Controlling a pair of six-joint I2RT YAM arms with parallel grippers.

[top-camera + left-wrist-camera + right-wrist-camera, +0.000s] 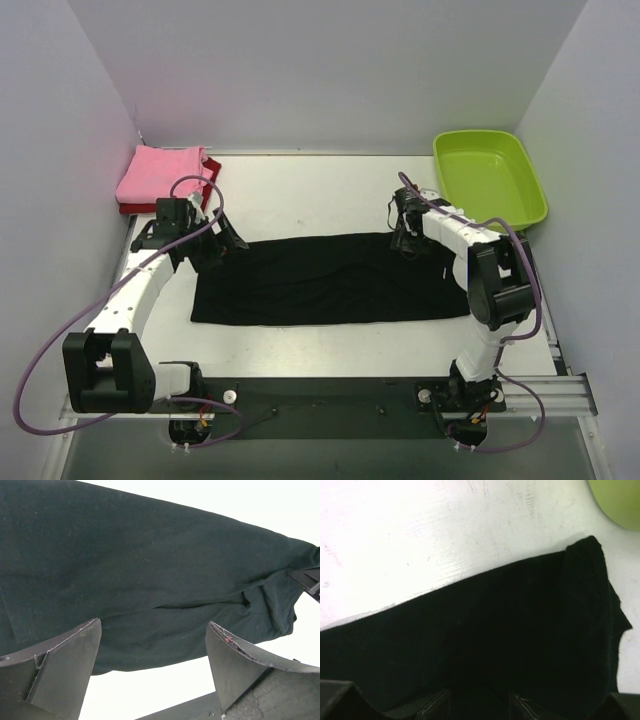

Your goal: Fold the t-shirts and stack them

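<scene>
The large black t-shirt (320, 280) lies flat on the table as a long folded band. My left gripper (228, 243) is at its far left corner; in the left wrist view (152, 640) the jaws stand wide apart and empty, with the black cloth (150, 570) just beyond them. My right gripper (405, 240) is over the band's far right edge; in the right wrist view (480, 705) the fingers are apart, low over the black cloth (520, 630). The pink shirt (160, 172) lies folded on the dark red shirt (135, 208) at the back left.
A lime-green plastic tub (490, 178) stands at the back right; its corner shows in the right wrist view (620, 500). White walls close in the table at the left, back and right. The arm bases sit on a dark rail along the near edge.
</scene>
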